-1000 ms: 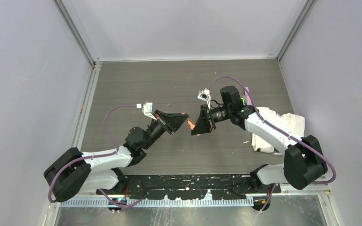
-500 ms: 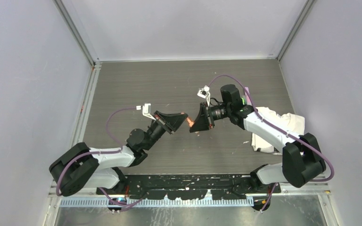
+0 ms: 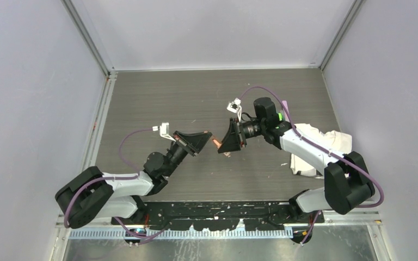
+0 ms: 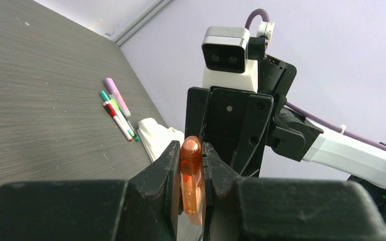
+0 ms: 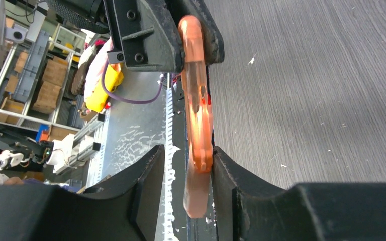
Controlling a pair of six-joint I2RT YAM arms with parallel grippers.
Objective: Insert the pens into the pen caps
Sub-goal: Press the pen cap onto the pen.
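Observation:
My left gripper [image 4: 191,148] is shut on a translucent orange pen cap [image 4: 191,171], rounded end up, held above the table. In the top view the left gripper [image 3: 209,137] and right gripper [image 3: 222,145] meet tip to tip, with the orange piece [image 3: 216,143] between them. In the right wrist view the orange cap [image 5: 196,105] runs from the left gripper [image 5: 161,35] down between my right gripper's [image 5: 187,151] jaws. These jaws stand apart; the orange piece touches only the right finger [image 5: 231,170]. A paler orange end [image 5: 196,193] sticks out below it.
Several pens [image 4: 116,111] with green and red ends and a pink-purple one [image 4: 116,94] lie together on the grey table [image 4: 40,100] at the far right. A white cloth [image 3: 318,142] lies under the right arm; it also shows in the left wrist view [image 4: 155,135].
The right gripper has barely moved, still close to the left gripper's tip. The left arm has drawn back a little. The orange piece stays between them.

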